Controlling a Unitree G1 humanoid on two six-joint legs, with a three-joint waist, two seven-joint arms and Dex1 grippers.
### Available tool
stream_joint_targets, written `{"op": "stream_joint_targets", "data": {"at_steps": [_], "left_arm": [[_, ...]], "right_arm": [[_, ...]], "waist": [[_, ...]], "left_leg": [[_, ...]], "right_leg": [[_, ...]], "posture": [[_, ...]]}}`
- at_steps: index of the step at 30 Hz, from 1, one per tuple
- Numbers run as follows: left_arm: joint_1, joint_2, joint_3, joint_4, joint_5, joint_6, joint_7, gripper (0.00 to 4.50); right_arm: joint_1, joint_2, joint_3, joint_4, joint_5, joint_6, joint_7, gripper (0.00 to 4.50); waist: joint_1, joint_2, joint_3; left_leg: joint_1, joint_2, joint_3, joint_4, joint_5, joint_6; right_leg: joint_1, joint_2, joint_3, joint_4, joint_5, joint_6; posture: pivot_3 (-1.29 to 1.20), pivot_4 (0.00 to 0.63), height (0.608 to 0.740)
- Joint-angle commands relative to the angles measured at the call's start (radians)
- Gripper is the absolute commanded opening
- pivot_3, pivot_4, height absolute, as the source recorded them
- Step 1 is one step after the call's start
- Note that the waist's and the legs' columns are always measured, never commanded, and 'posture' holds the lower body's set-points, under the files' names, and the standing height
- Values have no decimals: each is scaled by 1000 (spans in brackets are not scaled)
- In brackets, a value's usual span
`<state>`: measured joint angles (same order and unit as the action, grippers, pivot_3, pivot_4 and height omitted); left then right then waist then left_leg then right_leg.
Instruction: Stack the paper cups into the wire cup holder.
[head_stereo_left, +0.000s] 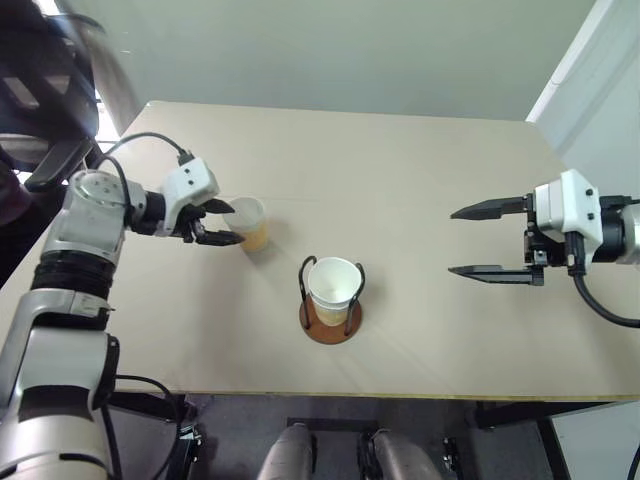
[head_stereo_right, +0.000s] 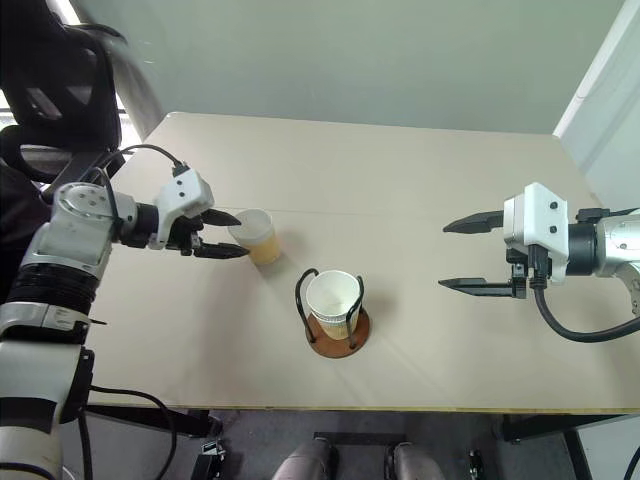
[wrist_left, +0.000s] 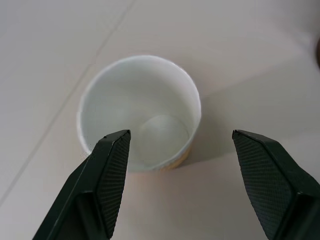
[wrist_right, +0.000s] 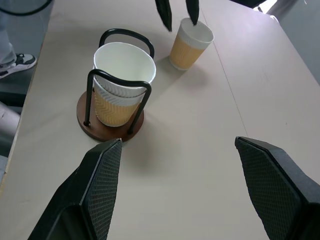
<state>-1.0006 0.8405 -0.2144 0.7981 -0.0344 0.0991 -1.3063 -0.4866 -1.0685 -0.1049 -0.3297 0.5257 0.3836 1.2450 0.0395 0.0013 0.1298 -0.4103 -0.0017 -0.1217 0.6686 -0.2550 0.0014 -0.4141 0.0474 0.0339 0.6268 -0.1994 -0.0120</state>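
A lone paper cup (head_stereo_left: 251, 222) stands upright on the table, left of centre. My left gripper (head_stereo_left: 235, 224) is open, and its fingertips reach the cup's left side without closing on it. In the left wrist view the cup (wrist_left: 140, 107) sits just ahead of the spread fingers (wrist_left: 107, 175), nearer to one of them. The wire cup holder (head_stereo_left: 331, 318) stands near the front edge, and two nested paper cups (wrist_right: 120, 80) seem to sit inside its black loops. My right gripper (head_stereo_left: 454, 242) hovers open to the right of the holder with nothing in it.
The tan table (head_stereo_left: 400, 180) has a front edge a short way in front of the holder. A black chair (head_stereo_left: 40, 90) stands off the far left corner. A white wall panel (head_stereo_left: 590, 80) rises at the far right.
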Motion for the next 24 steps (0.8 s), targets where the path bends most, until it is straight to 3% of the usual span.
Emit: {"op": "stream_joint_targets", "data": {"at_steps": [1, 5, 8, 14, 16, 20, 24], "left_arm": [[-39, -8, -11, 69, 59, -68, 8, 3476], [-76, -45, -31, 182, 136, -152, 79, 3476], [-103, -71, -33, 238, 164, -191, 100, 2909], [-135, -74, -16, 258, 171, -219, 48, 819], [-142, -48, -4, 225, 145, -220, -44, 171], [-142, 3, 22, 111, 79, -186, -236, 65], [-137, 103, -40, -95, -108, -98, -308, 65]], "right_arm": [[6, -5, -44, -42, 15, 10, -19, 3706], [23, -5, -56, -64, 20, 23, -35, 3706], [33, -5, -62, -76, 22, 30, -44, 3706], [45, -11, -80, -83, 28, 37, -47, 3706], [43, -10, -86, -82, 34, 40, -45, 3706], [40, -9, -96, -78, 50, 43, -42, 3706], [29, -1, -119, -81, 90, 54, -44, 3706]], "waist": [[-1, 0, 0], [-1, 0, 0], [-1, 0, 0], [-2, 0, 0], [-3, 0, 0], [-4, 0, 0], [-6, 0, 0]], "left_leg": [[0, 0, 0, 0, 0, 0], [0, 0, 0, 0, 0, 0], [0, 0, 0, 0, 0, 1], [-1, 0, 0, 0, 2, 3], [-1, -1, 0, 0, 2, 3], [-3, -1, 0, 0, 2, 3], [-6, -1, 0, 1, 3, 2]], "right_leg": [[0, 0, 0, 0, 0, 0], [0, 0, 0, 0, 0, 0], [0, 0, 0, 0, 0, 1], [0, 0, 0, 0, 1, 2], [0, 0, 0, 0, 1, 2], [-2, 0, 1, 0, 1, 3], [-4, 0, 0, -1, 2, 3]], "posture": [[0, 150, 740], [0, 150, 740], [0, 150, 740], [0, 150, 740], [0, 150, 740], [0, 150, 740], [0, 150, 740]]}}
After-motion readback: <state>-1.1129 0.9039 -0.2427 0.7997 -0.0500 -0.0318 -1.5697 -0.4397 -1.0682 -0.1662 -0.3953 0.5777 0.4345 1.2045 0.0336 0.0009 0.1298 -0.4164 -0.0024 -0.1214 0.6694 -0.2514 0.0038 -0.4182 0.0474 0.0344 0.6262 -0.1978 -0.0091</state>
